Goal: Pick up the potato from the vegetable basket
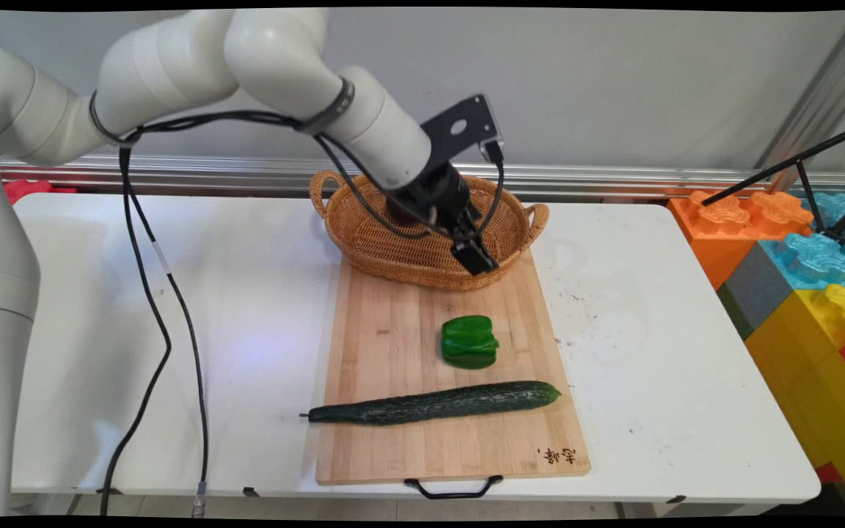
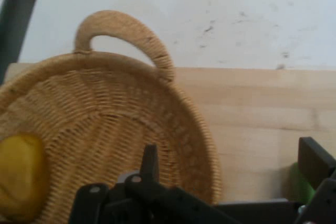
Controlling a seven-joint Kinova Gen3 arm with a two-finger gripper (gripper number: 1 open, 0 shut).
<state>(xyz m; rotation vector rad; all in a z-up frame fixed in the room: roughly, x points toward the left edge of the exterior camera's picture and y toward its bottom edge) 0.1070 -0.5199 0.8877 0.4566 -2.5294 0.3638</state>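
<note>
A black two-finger gripper point(image 1: 477, 257) is held over the near rim of a woven wicker basket point(image 1: 378, 242), at the far end of a bamboo cutting board point(image 1: 393, 345) laid on a white table point(image 1: 246, 293). In the hand view the fingers point(image 2: 315, 163) are seen set wide apart, one over the basket's weave and the other over the board, with nothing gripped between them. A yellow object point(image 2: 20, 174), perhaps a fruit though too blurred to be identified, is seen lying inside the basket. A green bell pepper point(image 1: 469, 342) is placed near the middle of the board, and a long dark cucumber point(image 1: 433, 403) is laid across the board just in front of it, its stem end reaching past the board's left edge. Large coloured plastic blocks point(image 1: 796, 249) are stacked beside the table's right end.
</note>
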